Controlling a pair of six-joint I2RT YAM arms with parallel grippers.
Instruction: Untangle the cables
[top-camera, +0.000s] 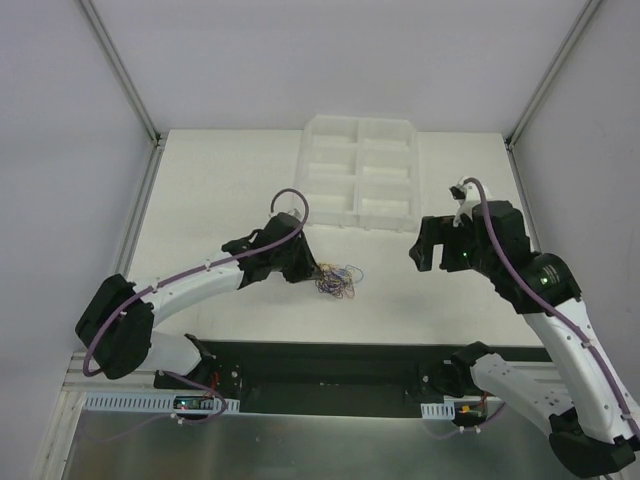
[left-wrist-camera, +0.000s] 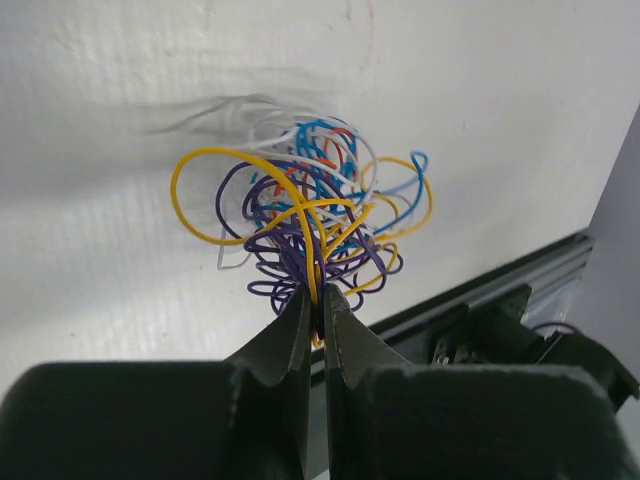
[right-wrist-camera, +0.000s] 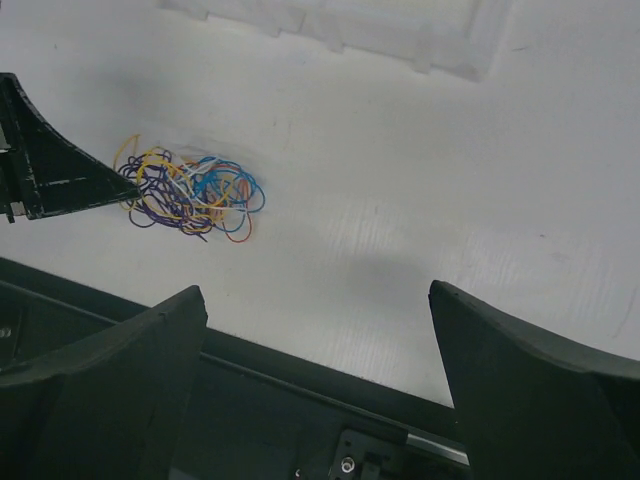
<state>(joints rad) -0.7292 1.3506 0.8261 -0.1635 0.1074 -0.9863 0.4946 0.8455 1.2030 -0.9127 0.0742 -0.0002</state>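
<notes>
The cables (top-camera: 338, 281) are one small curly tangle of yellow, purple, blue, red and white wires held up over the white table, just right of my left gripper (top-camera: 314, 270). In the left wrist view the left gripper (left-wrist-camera: 318, 302) is shut on yellow and purple strands at the near edge of the tangle (left-wrist-camera: 305, 215). My right gripper (top-camera: 428, 250) hangs above the table well to the right of the tangle, jaws wide open and empty. The right wrist view shows the tangle (right-wrist-camera: 190, 193) far to the left, with the left gripper's finger (right-wrist-camera: 55, 170) touching it.
A clear plastic tray with several compartments (top-camera: 360, 172) lies at the back of the table; its edge shows in the right wrist view (right-wrist-camera: 330, 25). The black rail of the near table edge (top-camera: 330, 355) runs just in front of the tangle.
</notes>
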